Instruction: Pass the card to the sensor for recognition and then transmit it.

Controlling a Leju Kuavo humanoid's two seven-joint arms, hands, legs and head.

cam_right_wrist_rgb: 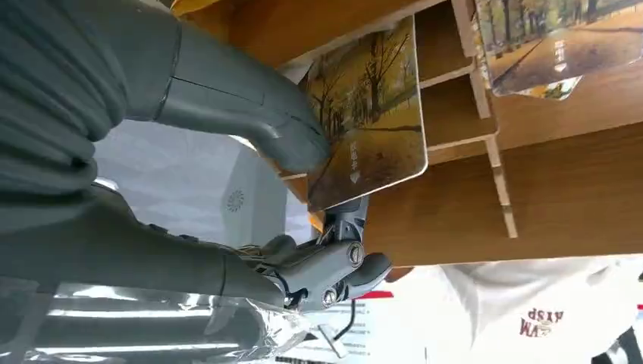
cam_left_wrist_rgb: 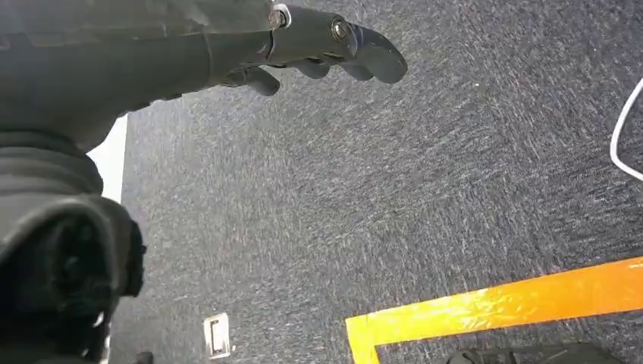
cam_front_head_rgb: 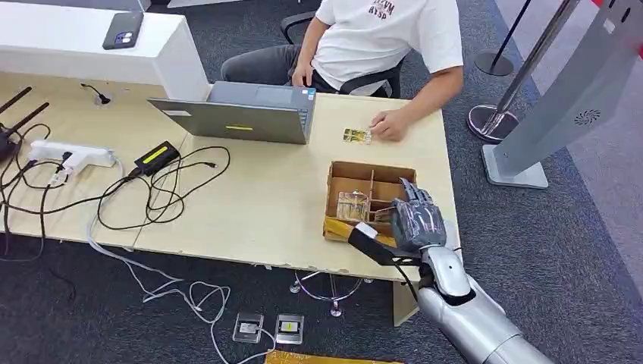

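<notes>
Card (cam_right_wrist_rgb: 371,121) printed with autumn trees sits pinched between the grey thumb (cam_right_wrist_rgb: 250,114) and darker fingers (cam_right_wrist_rgb: 334,265) of the right hand (cam_front_head_rgb: 415,220), at the near right corner of the compartmented brown cardboard box (cam_front_head_rgb: 369,173). Another like card (cam_front_head_rgb: 353,205) stands in a box compartment. The left hand (cam_left_wrist_rgb: 303,45) hangs over grey carpet, fingers apart, holding nothing. Beyond the box, a seated person's hand (cam_front_head_rgb: 390,125) rests beside a small card (cam_front_head_rgb: 357,136) near the grey laptop (cam_front_head_rgb: 243,114) on the pale wooden table (cam_front_head_rgb: 250,205).
</notes>
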